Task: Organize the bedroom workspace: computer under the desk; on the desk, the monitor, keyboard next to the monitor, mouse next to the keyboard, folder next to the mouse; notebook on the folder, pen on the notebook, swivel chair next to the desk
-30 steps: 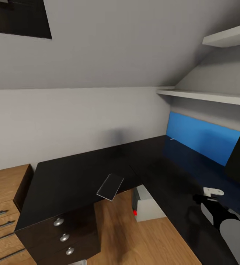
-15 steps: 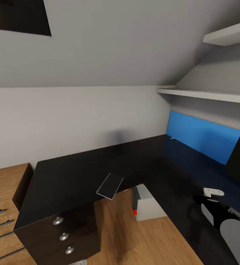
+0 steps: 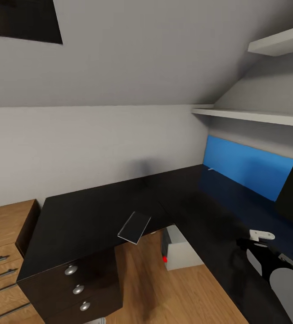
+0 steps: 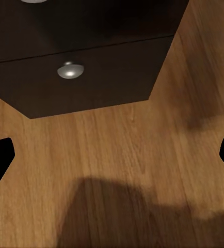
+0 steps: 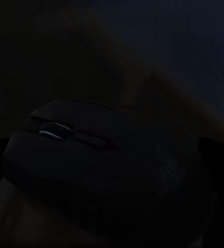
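Nothing has moved since half a second ago. Right pincer's (image 5: 112,170) grip on the dark mouse (image 5: 86,150) is unclear; left pincer (image 4: 112,155) spread wide over floor beside the table (image 3: 96,211).

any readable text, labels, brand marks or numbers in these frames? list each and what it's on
None can be read.
Right arm: a dark strip with tiny light lettering near the frame's right edge, too small and cut off to read.
Mouse: too dark, no marking legible.
Computer: a red dot, no text.
Desk and its drawer knobs: no lettering.
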